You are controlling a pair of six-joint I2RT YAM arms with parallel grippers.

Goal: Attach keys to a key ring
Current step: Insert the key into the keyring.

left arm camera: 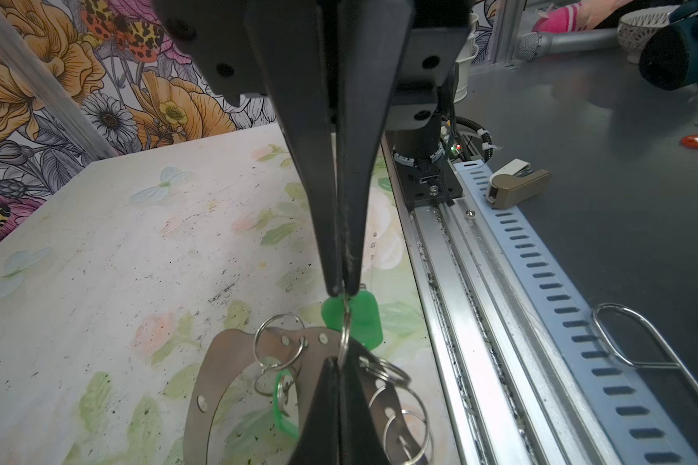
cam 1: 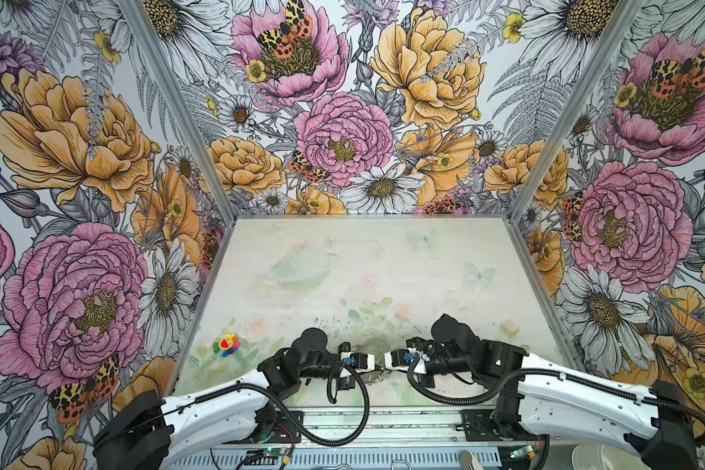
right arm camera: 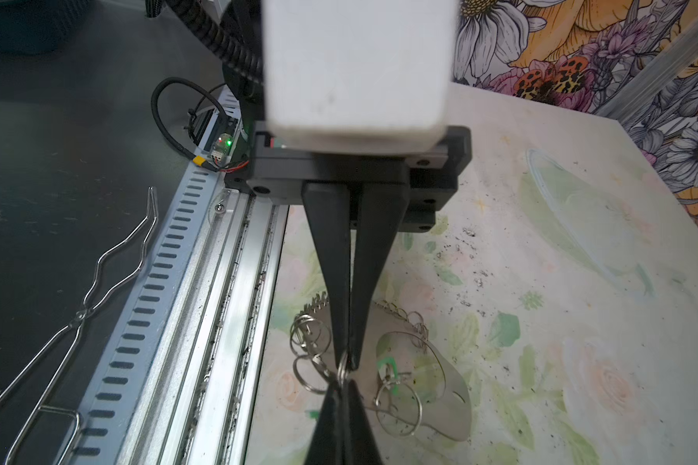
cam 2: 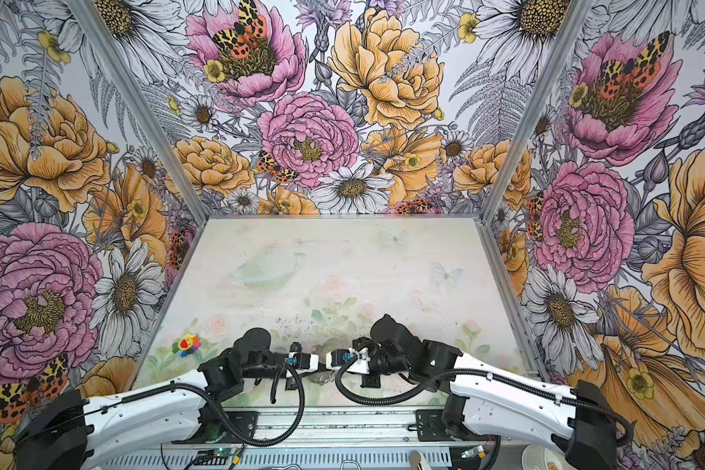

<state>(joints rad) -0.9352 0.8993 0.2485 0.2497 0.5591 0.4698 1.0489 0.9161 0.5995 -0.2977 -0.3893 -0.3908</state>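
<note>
1. Left gripper (left arm camera: 343,290) and right gripper (right arm camera: 345,364) meet tip to tip low over the table (left arm camera: 97,261), close to its rail-side edge. Each has its jaws pressed together on the same ring (left arm camera: 344,330), pinching it at opposite sides.
2. Under them the plate (left arm camera: 214,370) hangs in the air from the pinched ring, its edge hung with many such rings. The pinched ring seems raised off the table while joined to the plate, so any pull should be small, or the plate will likely swing.
3. One green tag (left arm camera: 365,322) sits just behind the pinched ring, touching it or nearly so; I cannot tell whether it is already on the wire. A second tag (left arm camera: 278,402) lies by the plate's inner edge among other rings. I can make out no keys.
4. The step in hand looks like working the tag along the ring's coil. To do it well, one gripper should fix the ring while the other turns it slowly, a short arc at a time. That way the tag's eye follows the split instead of jamming.
5. The wire is thin and slick, and the tips are narrow. A twist out of the ring's plane would probably pop it free, so stay in plane and regrip rather than force it.
</note>
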